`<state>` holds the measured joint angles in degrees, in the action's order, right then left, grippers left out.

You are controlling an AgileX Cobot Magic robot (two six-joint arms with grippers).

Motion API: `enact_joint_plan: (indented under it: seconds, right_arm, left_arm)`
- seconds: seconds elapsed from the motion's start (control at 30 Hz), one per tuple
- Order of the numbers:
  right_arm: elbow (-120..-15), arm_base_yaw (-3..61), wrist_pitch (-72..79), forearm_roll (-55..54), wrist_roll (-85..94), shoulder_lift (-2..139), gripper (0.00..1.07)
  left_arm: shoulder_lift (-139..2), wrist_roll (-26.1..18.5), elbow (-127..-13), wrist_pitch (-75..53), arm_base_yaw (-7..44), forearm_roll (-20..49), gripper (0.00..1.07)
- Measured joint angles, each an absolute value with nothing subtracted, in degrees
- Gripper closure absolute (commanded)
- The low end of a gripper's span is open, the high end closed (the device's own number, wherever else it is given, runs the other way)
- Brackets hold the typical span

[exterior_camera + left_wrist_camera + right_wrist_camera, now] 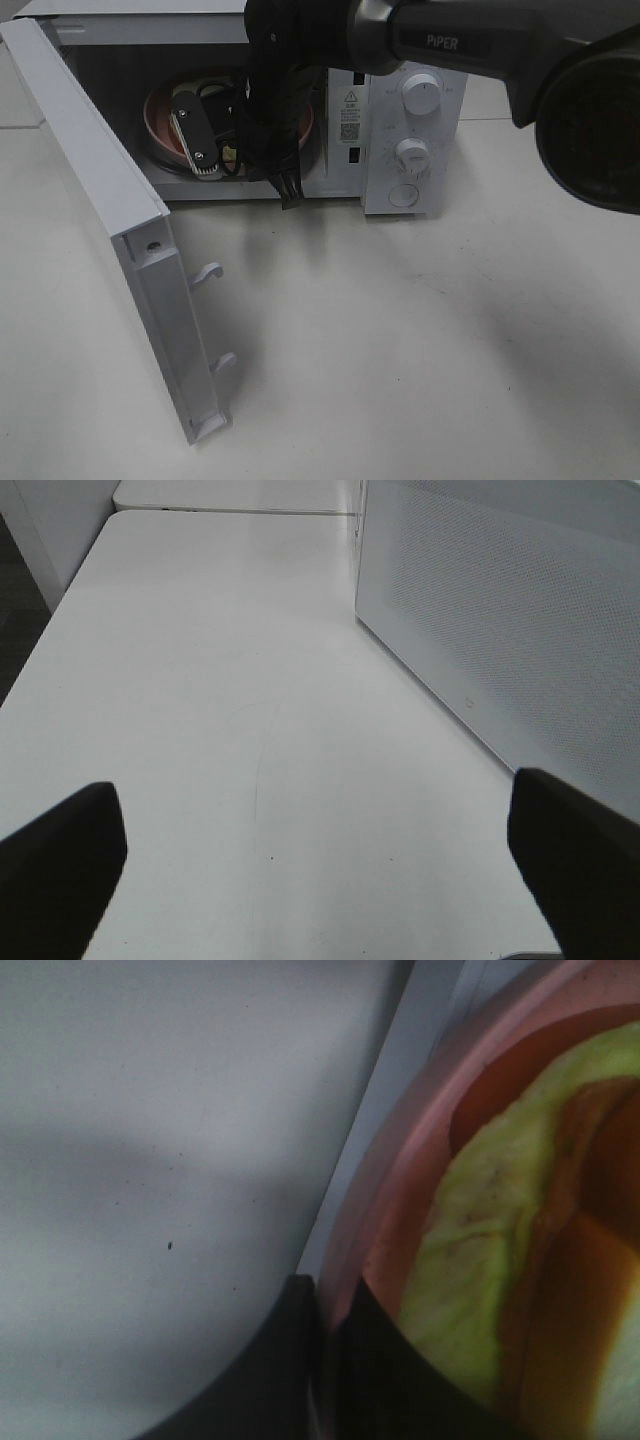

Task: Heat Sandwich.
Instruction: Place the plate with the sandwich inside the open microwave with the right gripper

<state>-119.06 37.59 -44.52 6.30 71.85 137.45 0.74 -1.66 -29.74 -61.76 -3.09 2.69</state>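
A white microwave (415, 150) stands near the far edge of the table (400, 350). Its door (90, 180) hangs wide open toward the left edge. Inside the microwave sits a round pink plate (400, 1160), and the sandwich (470, 1250) lies on that plate. The green lettuce and a brown part of the sandwich show up close, but they look blurry.

The right arm reaches into the microwave. The right pincer (325, 1298) is pressed together on the rim of the pink plate, at the side nearest the front of the microwave.

The left pincer (315, 795) hangs over a bare part of the table, next to the dotted outside of the microwave's door. Its two black fingers (60, 860) are far apart and hold nothing.
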Motion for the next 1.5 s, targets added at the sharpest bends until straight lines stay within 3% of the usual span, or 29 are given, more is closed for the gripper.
enact_joint_plan:
  seconds: [0.47,0.57,0.9,1.03,1.27,1.5]
  right_arm:
    - [-120.3,37.6,-43.2,6.9,74.4,138.7,1.02]
    - [-120.4,37.6,-43.1,6.9,74.5,138.7,0.96]
    - [-120.6,37.6,-41.8,7.4,67.7,138.5,0.48]
    - [-120.6,37.6,-42.3,7.4,65.5,137.7,0.39]
    - [-119.3,37.6,-43.9,7.4,63.7,135.8,0.37]
    - [-106.7,37.6,-38.2,7.3,63.2,129.1,0.37]
  left_arm:
    - [0.7,-1.7,-29.7,-61.8,-3.1,2.7,0.10]
    - [0.7,-1.7,-29.7,-61.8,-3.1,2.7,0.10]
    - [0.7,-1.7,-29.7,-61.8,-3.1,2.7,0.10]
    - [0.7,-1.7,-29.7,-61.8,-3.1,2.7,0.10]
    - [0.7,-1.7,-29.7,-61.8,-3.1,2.7,0.10]
    - [0.7,-1.7,-29.7,-61.8,-3.1,2.7,0.10]
